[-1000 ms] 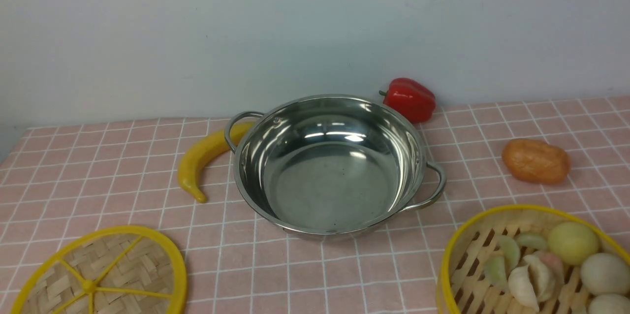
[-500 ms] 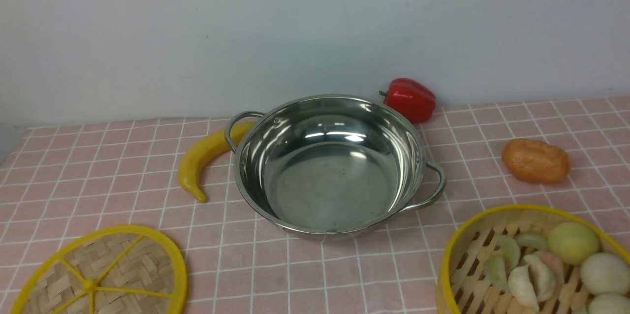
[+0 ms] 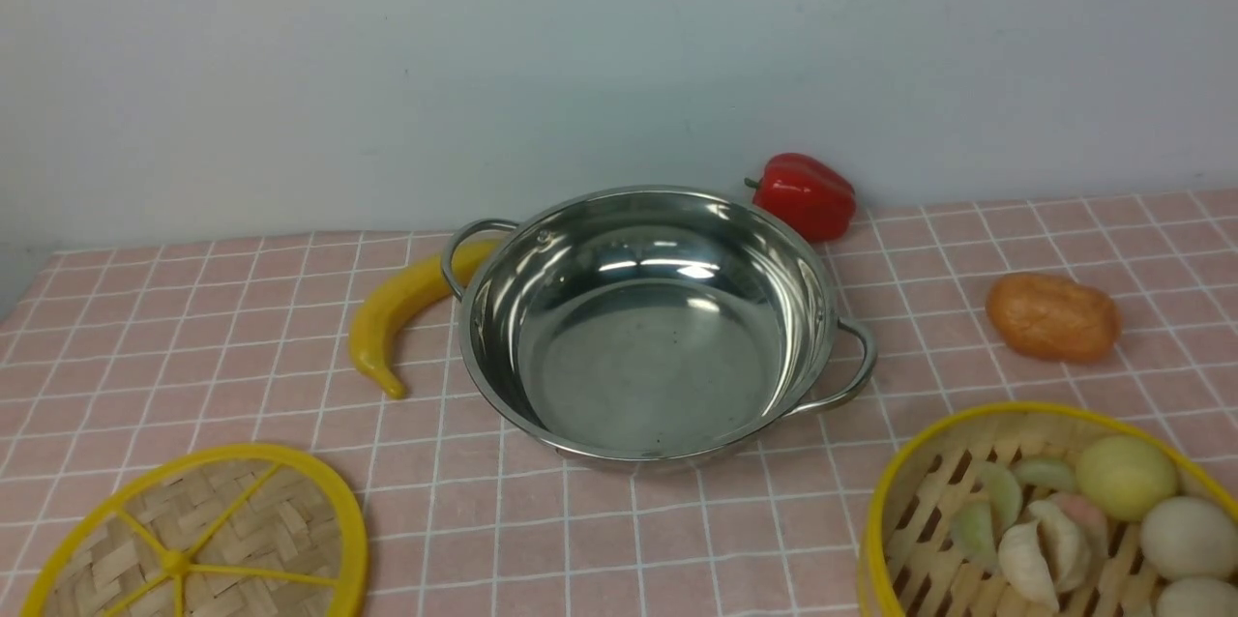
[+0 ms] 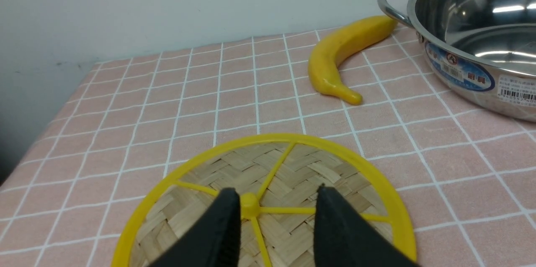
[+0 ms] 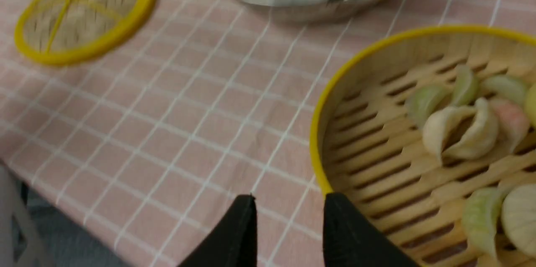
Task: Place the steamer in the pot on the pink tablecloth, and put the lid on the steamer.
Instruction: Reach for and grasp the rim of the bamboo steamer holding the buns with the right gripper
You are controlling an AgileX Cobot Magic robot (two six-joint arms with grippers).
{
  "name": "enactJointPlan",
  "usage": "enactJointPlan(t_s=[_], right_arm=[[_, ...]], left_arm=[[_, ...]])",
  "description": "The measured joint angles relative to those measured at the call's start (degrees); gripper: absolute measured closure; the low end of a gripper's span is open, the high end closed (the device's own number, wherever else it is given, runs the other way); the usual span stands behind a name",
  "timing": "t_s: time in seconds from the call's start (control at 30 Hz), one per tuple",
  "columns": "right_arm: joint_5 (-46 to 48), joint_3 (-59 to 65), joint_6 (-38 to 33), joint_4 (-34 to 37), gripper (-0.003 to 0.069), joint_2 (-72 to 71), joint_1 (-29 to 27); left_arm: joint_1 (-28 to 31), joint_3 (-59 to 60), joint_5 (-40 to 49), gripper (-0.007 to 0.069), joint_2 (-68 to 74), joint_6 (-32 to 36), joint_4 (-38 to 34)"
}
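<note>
Front view: nothing done yet. Pot (image 3: 503, 308) sits mid pink tablecloth (image 3: 193, 327), empty, shiny steel, two loop handles. Steamer (image 3: 928, 491) is on the cloth at the near right, well apart from the pot and cut by the frame edge. It has a yellow rim, bamboo wall and slatted floor, and is loaded w/ dumplings (image 3: 1040, 540) and round buns (image 3: 1127, 477). Lid (image 3: 193, 540) lies flat at the near left, also off the pot: woven disc, yellow rim, spokes. Banana (image 3: 397, 308) touches the pot's left handle. Red pepper (image 3: 805, 195) is behind the pot. Orange-brown lump (image 3: 1052, 317) is further right; potato or bread, can't tell. No hand shows here.

Left wrist view: left hand (image 4: 276, 191) is over the lid (image 4: 293, 166), fingers parted and gripping nothing. The centre knob (image 4: 250, 204) shows just beside one finger. It doesn't touch.

Right wrist view, a bit blurred: right hand (image 5: 289, 198) is still well above the steamer, fingers parted w/ only cloth in the gap. One finger only overlaps the yellow rim in the view, so it isn't lined up yet to take the wall, and nothing is clamped.

Left to do, as I judge it: grip steamer, lift, seat it in the pot, then carry the lid across and set it on top. Both steps are open. The load is loose, so the basket wants to stay level.
</note>
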Motion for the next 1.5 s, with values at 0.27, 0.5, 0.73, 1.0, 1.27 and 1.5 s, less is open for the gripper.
enactJointPlan(t_s=[0.27,0.5,0.73,1.0,1.27,1.5], right_arm=[[1.21,-7.71,-9.46,2.64,0.0416,24.06,4.49],[-0.67,-17.32,-0.14,-6.57,0.0416,43.46,19.09],[-0.57,-28.31,18.47,-21.98,0.0416,59.77,30.92],[-0.04,-30.56,27.46,-27.01,0.0416,70.65,31.98],[-2.98,-30.63,28.41,-28.00,0.0416,75.47,31.98],[-2.94,-30.63,30.12,-28.38,0.0440,80.74,31.98]], left_arm=[[0.00,0.00,0.00,0.0381,0.00,0.00,0.00],[0.00,0.00,0.00,0.0381,0.00,0.00,0.00],[0.00,0.00,0.00,0.0381,0.00,0.00,0.00],[0.00,0.00,0.00,0.0381,0.00,0.00,0.00],[0.00,0.00,0.00,0.0381,0.00,0.00,0.00],[0.00,0.00,0.00,0.0381,0.00,0.00,0.00]])
